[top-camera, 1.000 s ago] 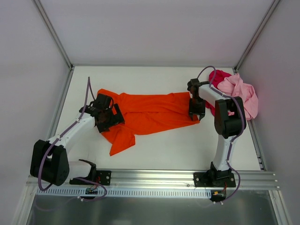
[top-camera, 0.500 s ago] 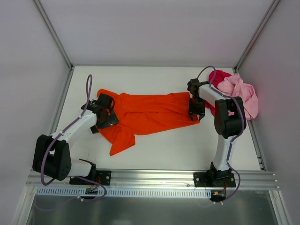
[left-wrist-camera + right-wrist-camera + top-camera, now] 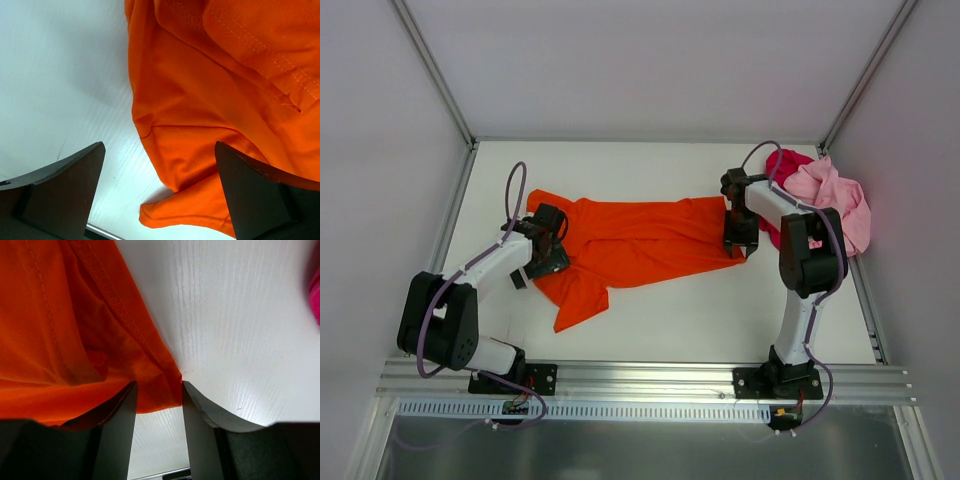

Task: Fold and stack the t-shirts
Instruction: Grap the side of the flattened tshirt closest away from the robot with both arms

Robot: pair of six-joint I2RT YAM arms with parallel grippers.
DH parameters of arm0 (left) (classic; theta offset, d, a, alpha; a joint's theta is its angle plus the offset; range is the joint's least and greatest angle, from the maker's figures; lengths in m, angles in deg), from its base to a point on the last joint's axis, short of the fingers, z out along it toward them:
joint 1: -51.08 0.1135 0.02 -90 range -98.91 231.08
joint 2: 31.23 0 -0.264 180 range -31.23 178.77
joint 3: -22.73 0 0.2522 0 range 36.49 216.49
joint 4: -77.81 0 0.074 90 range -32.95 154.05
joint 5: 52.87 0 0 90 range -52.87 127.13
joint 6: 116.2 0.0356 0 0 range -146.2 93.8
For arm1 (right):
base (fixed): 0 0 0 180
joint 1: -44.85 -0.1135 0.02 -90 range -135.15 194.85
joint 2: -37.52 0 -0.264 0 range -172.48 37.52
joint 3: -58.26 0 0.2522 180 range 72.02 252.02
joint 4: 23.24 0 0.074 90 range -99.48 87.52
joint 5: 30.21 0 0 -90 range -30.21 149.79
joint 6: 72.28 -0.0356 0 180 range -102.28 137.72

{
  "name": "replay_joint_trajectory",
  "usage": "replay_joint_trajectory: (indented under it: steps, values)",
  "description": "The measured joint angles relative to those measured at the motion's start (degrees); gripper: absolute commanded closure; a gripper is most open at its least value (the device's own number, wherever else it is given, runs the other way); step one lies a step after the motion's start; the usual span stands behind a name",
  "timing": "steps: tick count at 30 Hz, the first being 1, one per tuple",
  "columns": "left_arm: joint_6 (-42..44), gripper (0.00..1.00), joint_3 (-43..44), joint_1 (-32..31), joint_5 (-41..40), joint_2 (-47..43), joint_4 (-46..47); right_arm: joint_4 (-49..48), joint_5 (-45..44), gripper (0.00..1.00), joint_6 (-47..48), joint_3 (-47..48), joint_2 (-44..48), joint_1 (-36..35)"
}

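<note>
The orange t-shirt (image 3: 640,245) lies spread lengthwise across the middle of the table, with one sleeve pointing toward the near edge. My left gripper (image 3: 552,264) hangs wide open over its left edge; the left wrist view shows a folded hem of orange cloth (image 3: 210,100) below and between the fingers of that gripper (image 3: 159,146). My right gripper (image 3: 740,245) is down at the shirt's right corner. Its jaws stand partly open astride that hemmed corner (image 3: 155,385), which lies flat on the table. The pink t-shirt (image 3: 835,195) and the crimson t-shirt (image 3: 788,163) are heaped at the far right.
White table (image 3: 700,310) with grey walls at the back and sides, and a metal rail (image 3: 640,380) along the near edge. The heap of two shirts lies just right of my right arm; a sliver of crimson cloth (image 3: 316,295) shows at the right wrist view's edge.
My left arm has swung its elbow inward and turned its gripper a little toward the shirt's left edge. The right arm and the shirts have stayed put.
</note>
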State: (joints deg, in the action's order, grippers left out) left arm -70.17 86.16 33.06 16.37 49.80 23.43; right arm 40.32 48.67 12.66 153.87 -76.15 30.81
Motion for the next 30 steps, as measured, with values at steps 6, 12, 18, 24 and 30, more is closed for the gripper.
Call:
replay_joint_trajectory:
  steps: [6,12,18,24,30]
  values:
    - [0.17,0.07,-0.50,0.13,-0.13,1.73,3.61,-0.09,0.00,0.56,0.04,-1.46,0.15,0.02]
    - [0.74,0.07,-0.90,1.03,0.24,3.91,6.40,-0.09,-0.02,0.56,0.17,-1.95,0.37,0.15]
    - [0.63,0.09,-0.92,1.25,0.72,4.37,6.71,-0.07,-0.07,0.56,0.20,-1.97,1.33,0.52]
    - [0.17,0.26,-0.92,1.62,1.01,5.90,6.67,-0.07,-0.13,0.57,0.22,-1.97,2.10,0.74]
    - [-0.31,0.30,-1.07,1.64,2.78,6.56,6.71,-0.04,-0.11,0.58,0.24,-1.97,2.25,1.01]
